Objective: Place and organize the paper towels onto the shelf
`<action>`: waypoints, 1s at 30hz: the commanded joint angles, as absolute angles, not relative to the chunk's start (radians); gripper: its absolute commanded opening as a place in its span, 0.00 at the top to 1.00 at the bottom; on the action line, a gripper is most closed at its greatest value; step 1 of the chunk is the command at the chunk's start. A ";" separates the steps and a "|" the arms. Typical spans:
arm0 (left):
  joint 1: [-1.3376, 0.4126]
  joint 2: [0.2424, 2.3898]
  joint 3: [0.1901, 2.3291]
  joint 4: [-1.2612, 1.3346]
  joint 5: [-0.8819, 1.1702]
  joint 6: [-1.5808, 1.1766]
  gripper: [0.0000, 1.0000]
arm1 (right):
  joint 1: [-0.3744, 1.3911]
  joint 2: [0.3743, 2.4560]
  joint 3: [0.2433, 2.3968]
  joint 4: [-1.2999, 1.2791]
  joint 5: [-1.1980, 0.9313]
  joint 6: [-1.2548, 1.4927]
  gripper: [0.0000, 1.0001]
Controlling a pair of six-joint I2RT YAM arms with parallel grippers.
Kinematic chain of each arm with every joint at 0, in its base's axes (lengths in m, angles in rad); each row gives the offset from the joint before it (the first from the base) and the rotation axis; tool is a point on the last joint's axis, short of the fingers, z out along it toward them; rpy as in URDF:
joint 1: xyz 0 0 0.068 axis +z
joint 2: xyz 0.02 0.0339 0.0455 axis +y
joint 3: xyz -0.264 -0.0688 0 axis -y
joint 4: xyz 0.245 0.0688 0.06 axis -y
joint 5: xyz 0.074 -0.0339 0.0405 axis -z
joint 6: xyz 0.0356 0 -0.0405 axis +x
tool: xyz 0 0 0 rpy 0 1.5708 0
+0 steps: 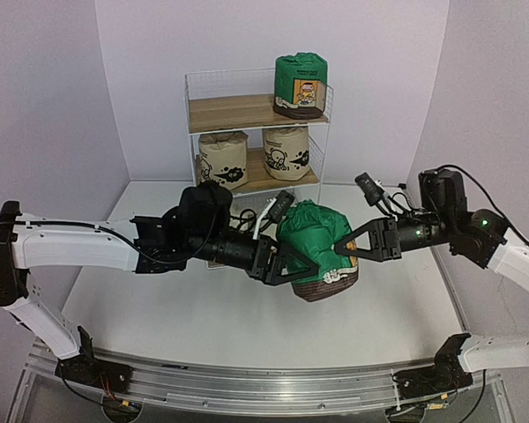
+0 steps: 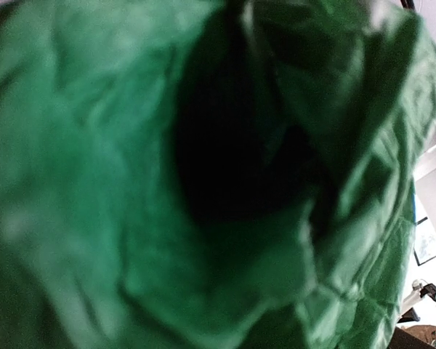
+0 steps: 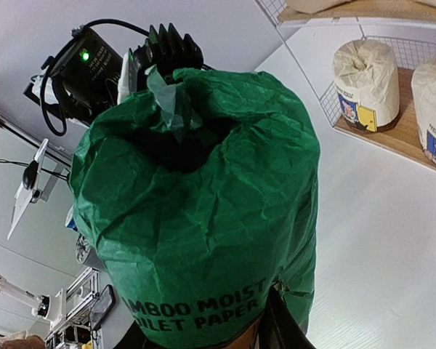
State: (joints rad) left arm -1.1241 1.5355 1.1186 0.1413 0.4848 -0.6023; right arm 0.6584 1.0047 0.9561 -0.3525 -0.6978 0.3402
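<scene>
1. A squat green roll in crinkled wrap [image 2: 116,189] fills the left wrist view, the dark hollow of its gathered top right at the lens. This green roll sits tilted between the two arms and appears lifted off the white table [image 1: 203,317], well in front of the shelf.
2. The tall white wire-frame shelf with brown wooden boards [image 1: 229,113] carries five rolls:
   - a second green roll [image 1: 300,84] at the right of the top board;
   - two beige rolls with black prints [image 1: 223,160] on the board below;
   - two white rolls with blue-yellow labels [image 3: 362,83] on a lower board, seen only from the right wrist.
3. By this count five of six are shelved. Only the held one is left, and the bare left part of the top board looks the fitting place.
4. The right gripper [image 1: 348,251] has its fingers on the roll's side, above the base end, and seems clamped on it.
5. The left gripper [image 1: 282,264] is at the roll's lower body. Whether it grips there I cannot tell.
</scene>
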 commanded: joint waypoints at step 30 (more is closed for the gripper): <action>-1.118 0.954 1.017 -0.355 -0.275 -0.714 0.00 | 0.758 1.328 1.675 -0.252 -0.427 0.132 1.00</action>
